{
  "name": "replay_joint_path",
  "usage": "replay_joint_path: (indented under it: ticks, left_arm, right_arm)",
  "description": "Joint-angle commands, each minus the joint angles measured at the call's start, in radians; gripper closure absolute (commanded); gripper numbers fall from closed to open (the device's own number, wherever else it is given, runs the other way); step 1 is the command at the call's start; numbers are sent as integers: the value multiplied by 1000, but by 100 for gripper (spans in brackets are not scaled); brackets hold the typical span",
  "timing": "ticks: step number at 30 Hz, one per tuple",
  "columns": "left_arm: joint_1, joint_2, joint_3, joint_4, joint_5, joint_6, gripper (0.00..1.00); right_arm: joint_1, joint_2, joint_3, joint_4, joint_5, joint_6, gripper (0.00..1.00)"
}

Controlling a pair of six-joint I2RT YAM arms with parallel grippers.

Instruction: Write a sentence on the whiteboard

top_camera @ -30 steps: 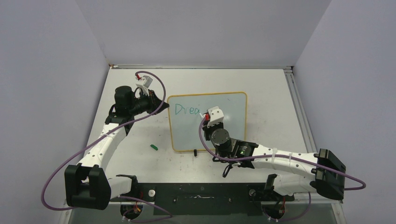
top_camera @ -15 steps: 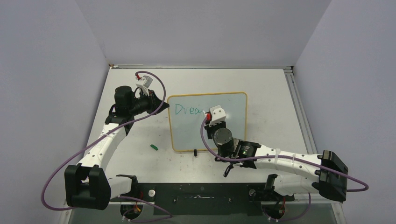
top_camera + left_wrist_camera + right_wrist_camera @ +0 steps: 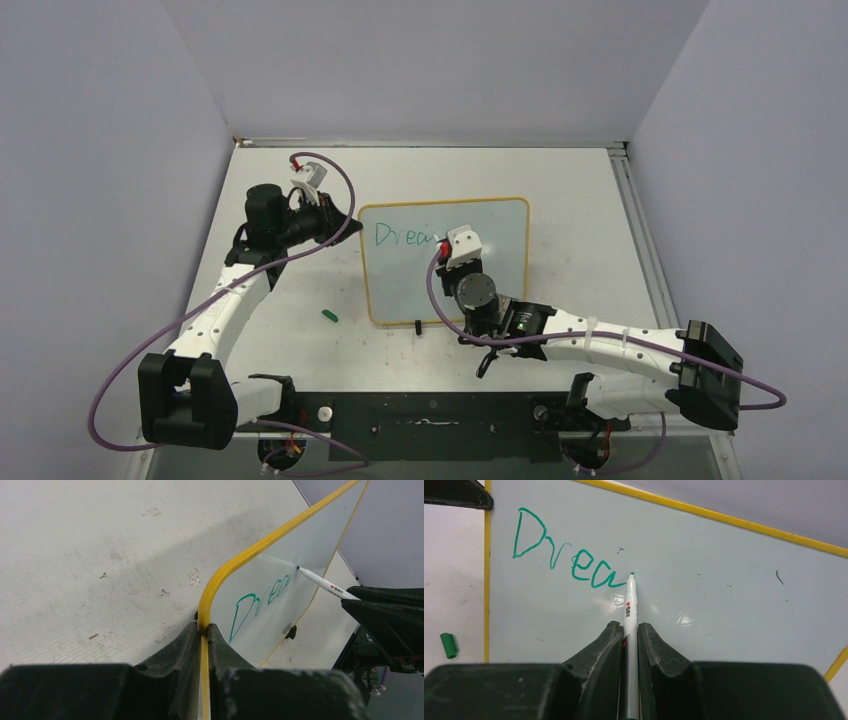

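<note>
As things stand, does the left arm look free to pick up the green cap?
Probably not: the left gripper is clamped on the whiteboard, though the green cap lies unobstructed nearby.

The tabletop (image 3: 560,180) is white, with small dirty specks on it. Plain pale purple walls (image 3: 430,60) stand at its left, back and right sides. A thin metal strip (image 3: 640,240) runs along the right edge. The light is soft.

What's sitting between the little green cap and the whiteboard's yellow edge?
Nothing: only bare table lies between the green cap and the whiteboard, shown in the right wrist view and from the top.
</note>
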Motion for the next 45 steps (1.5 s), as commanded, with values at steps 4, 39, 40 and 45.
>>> replay_joint_path:
  ticks: [4, 39, 40, 45]
  left_arm:
    - [-10, -10, 42, 7, 38, -4, 94]
    - [-10, -8, 44, 7, 38, -3, 94]
    - [-9, -8, 44, 7, 37, -4, 94]
    - [-10, -9, 43, 7, 38, -4, 94]
  right_arm:
    - [9, -20, -1, -43, 29, 66, 95]
    - [-18, -38, -20, -26, 76, 76, 95]
    - [-15, -40, -25, -35, 77, 85, 95]
    - [2, -44, -48, -72, 80, 133, 95]
